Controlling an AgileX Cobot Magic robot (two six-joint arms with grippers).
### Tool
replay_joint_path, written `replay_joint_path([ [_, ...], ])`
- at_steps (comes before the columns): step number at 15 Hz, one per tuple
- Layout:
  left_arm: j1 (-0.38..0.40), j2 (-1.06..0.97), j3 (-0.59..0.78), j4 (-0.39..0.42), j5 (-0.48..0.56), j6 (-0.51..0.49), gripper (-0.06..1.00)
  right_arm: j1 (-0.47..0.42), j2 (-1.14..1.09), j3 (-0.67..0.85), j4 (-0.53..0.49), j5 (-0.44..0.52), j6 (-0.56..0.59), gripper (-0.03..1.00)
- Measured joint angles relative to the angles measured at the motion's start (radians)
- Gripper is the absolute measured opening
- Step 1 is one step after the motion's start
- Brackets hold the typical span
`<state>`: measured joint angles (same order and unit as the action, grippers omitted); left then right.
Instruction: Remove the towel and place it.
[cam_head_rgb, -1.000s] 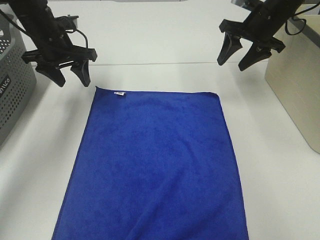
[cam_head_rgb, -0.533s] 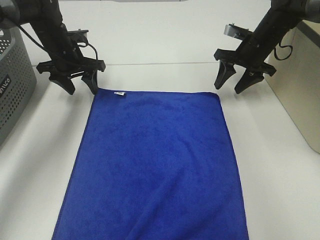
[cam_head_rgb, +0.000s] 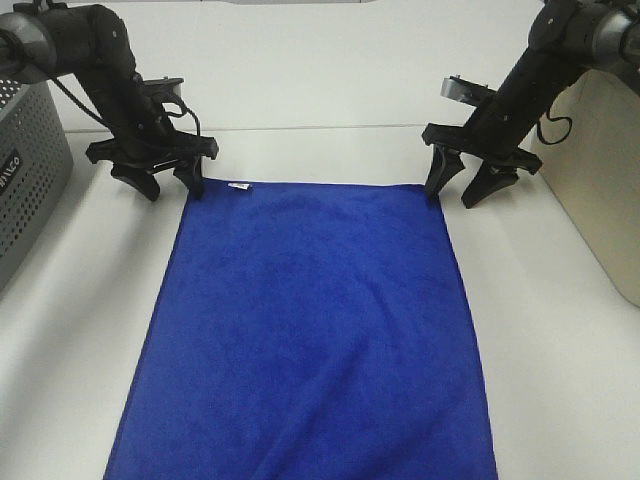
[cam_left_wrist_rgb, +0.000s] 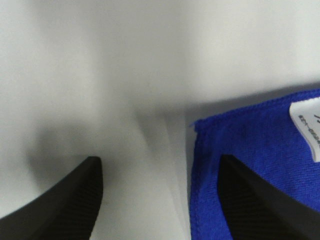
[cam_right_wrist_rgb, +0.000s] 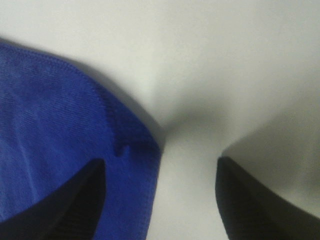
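The royal-blue towel (cam_head_rgb: 310, 330) lies flat on the white table, its small white tag (cam_head_rgb: 238, 187) near the far left corner. My left gripper (cam_head_rgb: 173, 190) stands open, low over that corner, one finger on the cloth's edge and one over bare table. The left wrist view shows the towel corner (cam_left_wrist_rgb: 240, 160) between my open left gripper's (cam_left_wrist_rgb: 160, 210) fingers. My right gripper (cam_head_rgb: 450, 198) is open astride the far right corner. In the right wrist view the towel (cam_right_wrist_rgb: 60, 115) reaches under one finger (cam_right_wrist_rgb: 65, 205) of my right gripper (cam_right_wrist_rgb: 160, 200).
A grey perforated basket (cam_head_rgb: 25, 180) stands at the left edge of the table. A beige bin (cam_head_rgb: 600, 150) stands at the right. The white table (cam_head_rgb: 320, 90) stretches bare behind the towel.
Both arms have come down and inward from above the table to the towel's two far corners. The jaws have kept the same width. The towel has not moved.
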<state>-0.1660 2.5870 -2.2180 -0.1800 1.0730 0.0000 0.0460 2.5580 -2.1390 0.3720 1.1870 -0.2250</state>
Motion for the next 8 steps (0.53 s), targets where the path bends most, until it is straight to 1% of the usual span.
replay_joint_path([
  [2,0.000,0.004,-0.003,-0.004,-0.022,0.000,0.61,0.000,0.004,-0.002,0.002,-0.003,-0.001,0.65],
  [5,0.000,0.009,-0.008,-0.007,-0.028,0.013,0.61,0.000,0.010,-0.009,0.008,-0.003,-0.001,0.65],
  [7,0.000,0.010,-0.008,-0.025,-0.032,0.023,0.61,0.002,0.012,-0.009,0.009,-0.004,-0.001,0.65],
  [8,0.000,0.010,-0.008,-0.054,-0.037,0.044,0.61,0.022,0.012,-0.011,0.002,-0.013,-0.003,0.65],
])
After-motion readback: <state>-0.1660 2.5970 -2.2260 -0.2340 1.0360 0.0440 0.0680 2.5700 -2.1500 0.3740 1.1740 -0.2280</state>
